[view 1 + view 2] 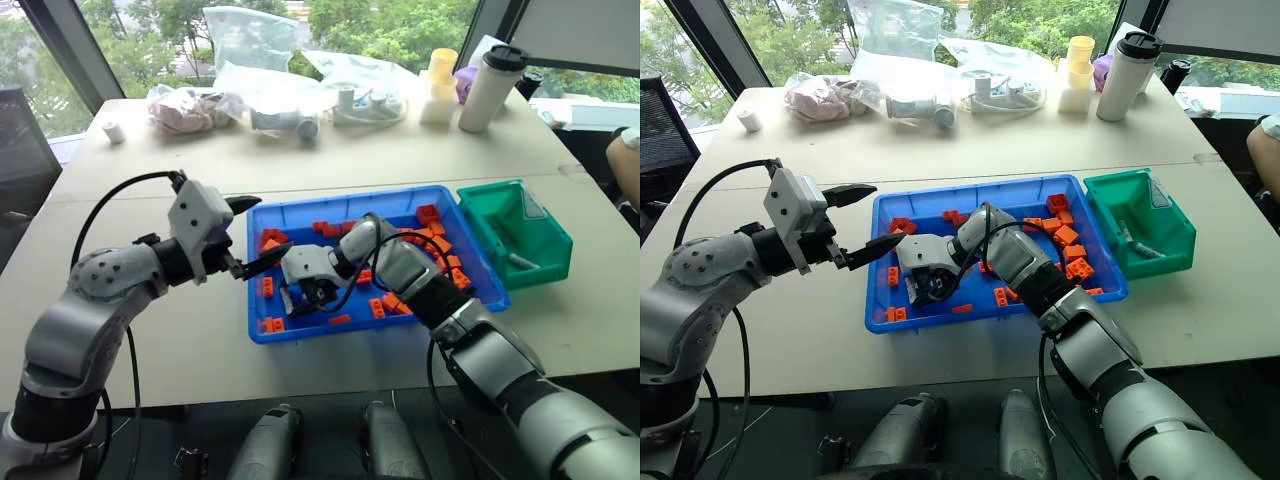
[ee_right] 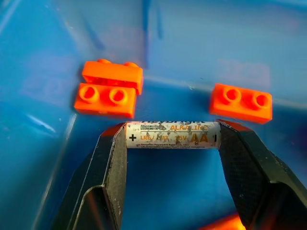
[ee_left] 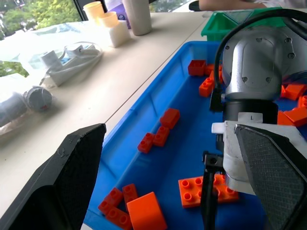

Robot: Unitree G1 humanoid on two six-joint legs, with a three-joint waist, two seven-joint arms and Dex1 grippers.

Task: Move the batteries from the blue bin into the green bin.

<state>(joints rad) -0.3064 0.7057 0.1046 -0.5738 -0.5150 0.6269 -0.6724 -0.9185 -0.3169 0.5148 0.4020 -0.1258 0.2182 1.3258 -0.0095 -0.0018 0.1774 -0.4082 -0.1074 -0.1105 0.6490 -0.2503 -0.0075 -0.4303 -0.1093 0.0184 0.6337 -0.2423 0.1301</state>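
battery label | "ALKALINE", "AA", "+" at one end, "-" at the other

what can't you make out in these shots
- Whether more batteries remain in the blue bin: head views, right arm covers the bin's middle.
- Count in the green bin: two batteries show, near wall hides the floor.
- Battery at the right gripper: lifted or resting, right wrist view can't tell.

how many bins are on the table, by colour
blue bin: 1
green bin: 1
total: 2
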